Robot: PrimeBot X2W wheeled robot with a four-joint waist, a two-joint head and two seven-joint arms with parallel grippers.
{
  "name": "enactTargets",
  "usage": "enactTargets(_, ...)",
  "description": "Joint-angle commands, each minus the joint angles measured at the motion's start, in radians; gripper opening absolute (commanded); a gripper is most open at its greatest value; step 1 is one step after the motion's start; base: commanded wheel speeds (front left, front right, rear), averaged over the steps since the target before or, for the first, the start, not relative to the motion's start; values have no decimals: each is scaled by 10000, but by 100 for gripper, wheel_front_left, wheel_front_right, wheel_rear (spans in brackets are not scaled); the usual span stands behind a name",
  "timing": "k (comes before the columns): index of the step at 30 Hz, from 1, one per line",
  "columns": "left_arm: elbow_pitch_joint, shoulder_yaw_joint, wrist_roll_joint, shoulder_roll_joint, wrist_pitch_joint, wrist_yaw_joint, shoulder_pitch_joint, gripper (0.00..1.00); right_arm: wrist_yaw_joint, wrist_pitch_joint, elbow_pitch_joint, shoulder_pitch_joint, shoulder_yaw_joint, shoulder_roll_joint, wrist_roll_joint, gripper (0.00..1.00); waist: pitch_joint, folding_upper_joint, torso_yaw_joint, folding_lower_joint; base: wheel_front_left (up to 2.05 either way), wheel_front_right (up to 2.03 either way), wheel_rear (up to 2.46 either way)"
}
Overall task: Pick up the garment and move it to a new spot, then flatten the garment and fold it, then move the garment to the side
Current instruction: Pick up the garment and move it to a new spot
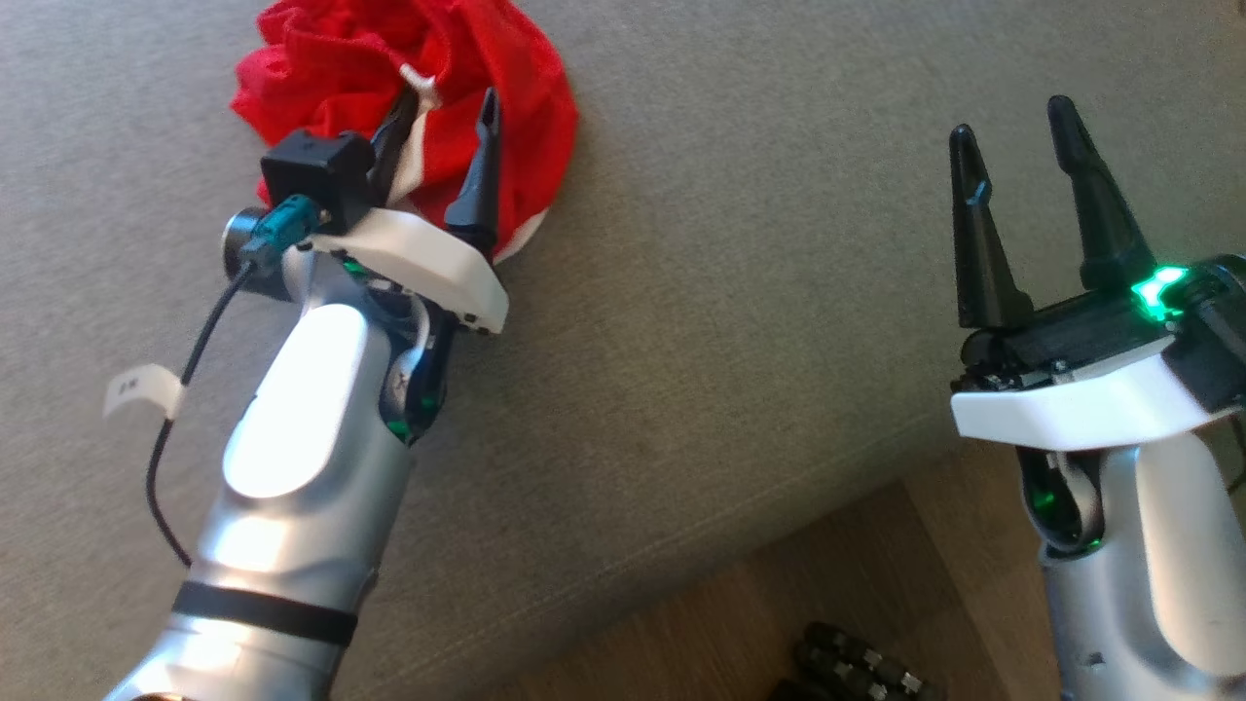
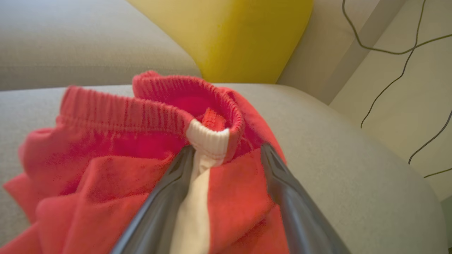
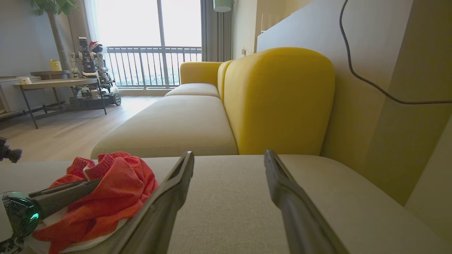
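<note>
Nearest, at the bottom of the head view, a strip of wooden floor (image 1: 779, 584) meets the front edge of a grey sofa seat (image 1: 681, 341). Both silver forearms reach up from there over the seat. The right hand (image 1: 1010, 117) hangs above bare grey fabric near the seat's front edge, its two dark fingers spread with nothing between them; a green light glows at its base. In its own wrist view the right hand (image 3: 229, 152) points along the seat toward the backrest, with the garment (image 3: 116, 190) off to one side and well apart from it.

Farther in, the left hand (image 1: 451, 97) sits over the near edge of the garment (image 1: 341, 58), a crumpled red heap with a white stripe, lying on the seat at the robot's left. The left wrist view shows the left hand (image 2: 226, 147) spread. One finger (image 2: 169, 190) lies along the white stripe and the other finger (image 2: 282, 190) rests on red cloth beside it. A fold of the garment (image 2: 106, 165) lies between them, but they are not pressed on it. The ribbed red waistband stands up just past the fingertips.

Beyond the garment rises a yellow backrest (image 3: 279, 102), with a dark cable (image 3: 370, 83) running across the pale wall beside it. Farthest off, a balcony railing (image 3: 155, 63) shows through a bright window.
</note>
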Motion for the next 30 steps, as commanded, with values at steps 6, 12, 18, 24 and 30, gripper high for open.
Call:
enactTargets(6, -1611, -229, 99, 115, -787, 525, 662, 100, -2, -65, -262, 103, 503, -35, -515, 100, -774, 0, 1257, 0, 0, 0, 0)
enactTargets(12, -3162, 10, 618, 279, -842, 717, 1672, 100, -2, -65, -113, 293, 545, -35, -877, 100, -1247, 0, 2170, 0, 0, 0, 0)
enactTargets(18, -4795, 754, 1312, 324, -846, 959, 3500, 100, -2, -65, 226, 764, 590, -35, -1262, 100, -2092, 0, 2979, 0, 0, 0, 0)
enactTargets(24, -5996, 1571, 1678, 191, -847, 1172, 5131, 100, -2, -65, 165, 1386, 314, -35, -1512, 100, -2797, 0, 3501, 0, 0, 0, 0)
enactTargets(30, -6642, 2093, 1788, 88, -848, 1433, 6440, 100, -2, -65, 283, 2124, 237, -35, -1695, 100, -3329, 0, 3977, 0, 0, 0, 0)
